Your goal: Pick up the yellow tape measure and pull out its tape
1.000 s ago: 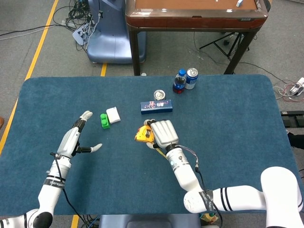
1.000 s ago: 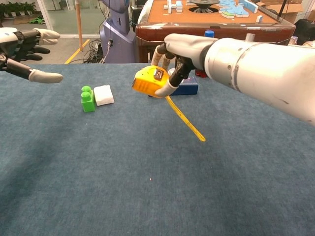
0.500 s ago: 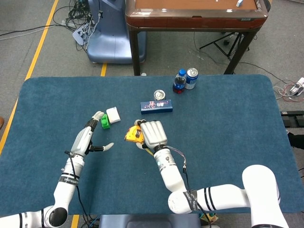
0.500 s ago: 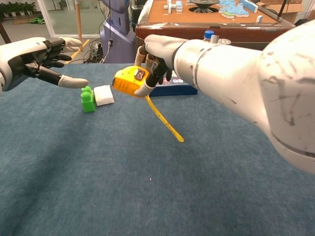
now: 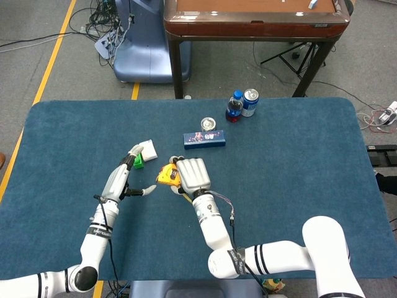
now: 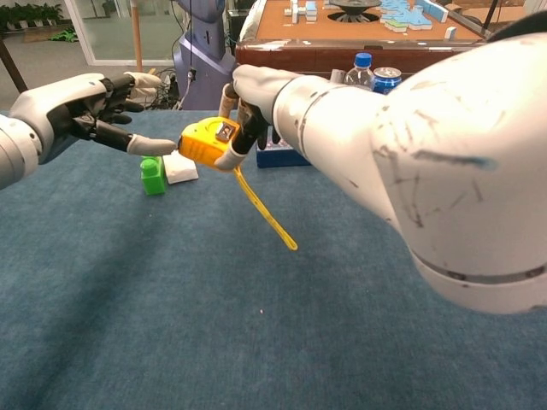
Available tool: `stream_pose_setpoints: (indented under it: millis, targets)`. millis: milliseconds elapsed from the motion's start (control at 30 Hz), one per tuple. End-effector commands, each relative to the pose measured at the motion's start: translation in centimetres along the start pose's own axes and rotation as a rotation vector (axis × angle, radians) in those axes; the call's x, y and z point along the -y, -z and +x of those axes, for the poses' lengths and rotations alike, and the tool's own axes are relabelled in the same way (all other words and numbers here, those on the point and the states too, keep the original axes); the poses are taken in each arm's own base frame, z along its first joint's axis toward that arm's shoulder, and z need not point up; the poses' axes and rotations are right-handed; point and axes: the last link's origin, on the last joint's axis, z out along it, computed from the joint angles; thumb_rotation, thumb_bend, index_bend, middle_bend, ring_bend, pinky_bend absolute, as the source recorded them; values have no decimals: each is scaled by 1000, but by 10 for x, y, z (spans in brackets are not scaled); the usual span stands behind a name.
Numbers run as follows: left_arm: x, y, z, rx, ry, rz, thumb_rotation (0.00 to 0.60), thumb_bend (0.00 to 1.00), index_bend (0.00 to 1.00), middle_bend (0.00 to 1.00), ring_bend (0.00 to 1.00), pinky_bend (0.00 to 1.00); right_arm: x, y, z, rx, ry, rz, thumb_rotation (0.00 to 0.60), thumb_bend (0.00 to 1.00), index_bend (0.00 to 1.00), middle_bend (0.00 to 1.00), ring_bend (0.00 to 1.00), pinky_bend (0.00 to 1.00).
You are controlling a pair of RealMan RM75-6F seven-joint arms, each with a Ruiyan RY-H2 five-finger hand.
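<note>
Over blue worktop (image 5: 298, 161), right hand (image 5: 192, 176) clamping yellow tape measure (image 6: 208, 142) has moved left; left hand (image 6: 81, 107), fingers apart, has closed in

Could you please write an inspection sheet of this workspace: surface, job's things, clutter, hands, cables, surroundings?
Surface: blue carpeted table, no damage seen.
Job's things: yellow tape measure held above the table; a wrist strap hangs from it, its end free.
Clutter: green block beside white block; blue box; small round tin; bottle and can side by side.
Hands: right hand grips the tape measure; left hand holds nothing, fingers spread, a fingertip close to the case.
Cables: tangle on the floor behind the table; more at the right edge.
Surroundings: brown table; blue machine base; yellow floor line.
</note>
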Motion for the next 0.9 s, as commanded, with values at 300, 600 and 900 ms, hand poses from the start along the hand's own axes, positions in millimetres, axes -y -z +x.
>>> stream_pose_setpoints:
  millis: [300, 600, 900]
  targets:
    - [-1, -7, -10, 13, 15, 9, 600, 142, 0, 0, 0, 0, 10, -4, -3, -3, -5, 6, 600, 799, 592, 594, 497, 384]
    - [2, -10, -10, 9, 3, 16, 600, 142, 0, 0, 0, 0, 9, -4, -7, 7, -4, 4, 600, 800, 594, 595, 497, 384]
    - [3, -12, -10, 5, -1, 22, 600, 142, 0, 0, 0, 0, 4, -6, -9, 15, -7, -2, 600, 800, 595, 595, 497, 384]
